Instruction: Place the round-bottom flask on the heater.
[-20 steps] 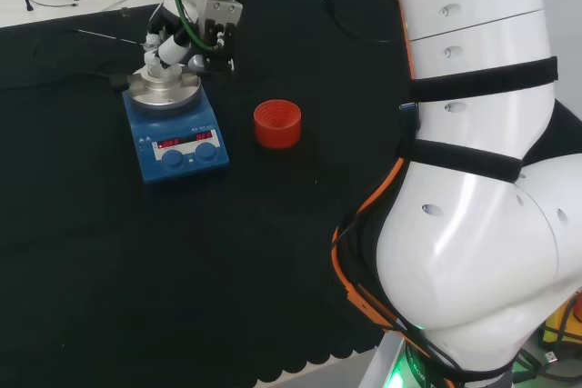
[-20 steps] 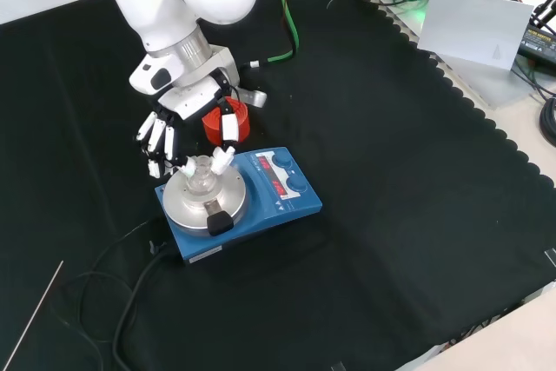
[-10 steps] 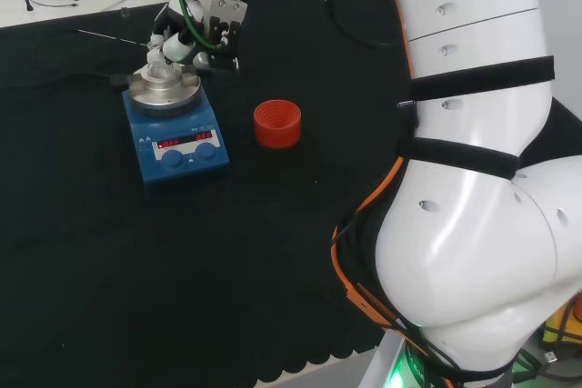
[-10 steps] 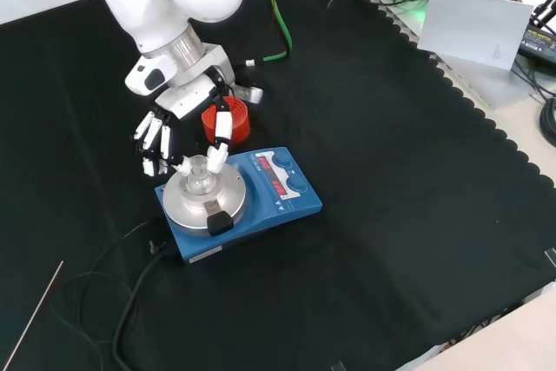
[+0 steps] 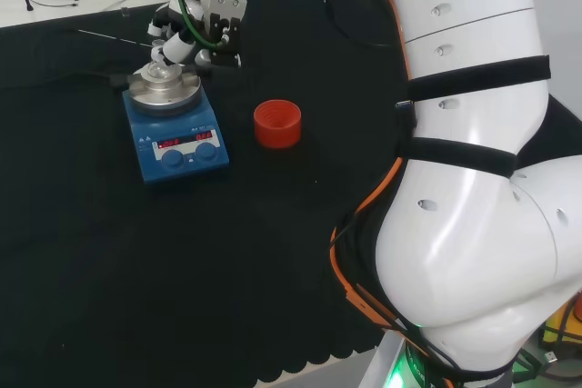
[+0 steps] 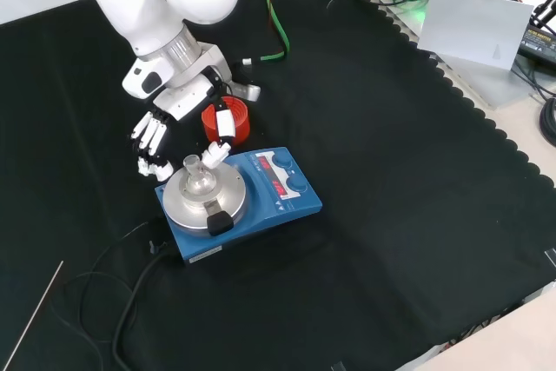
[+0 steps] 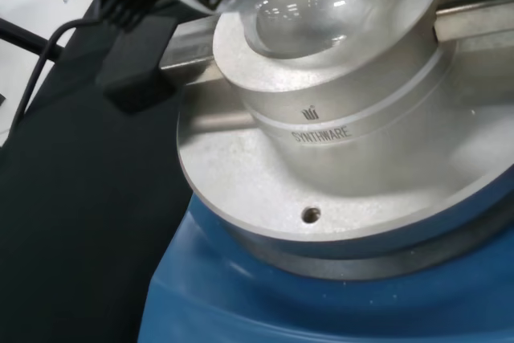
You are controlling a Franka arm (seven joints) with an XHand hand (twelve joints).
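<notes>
While sitting upright in the metal block on the blue heater [image 6: 261, 202], the flask [image 6: 196, 178] is standing free in the front view. Hovering just behind it, hand [image 6: 178, 128] with fingers [image 6: 148, 138] spread apart, clasping nothing. Standing just beyond the heater, red ring [image 6: 228, 121], right of it in the head view.

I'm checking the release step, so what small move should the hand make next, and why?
Probably lift the hand up and away. The round-bottom flask already sits upright in the metal block of the heater, and the fingers are spread on either side of its neck rather than curled round it. The red ribbed stand lies just behind, so rising straight seems safest.
</notes>
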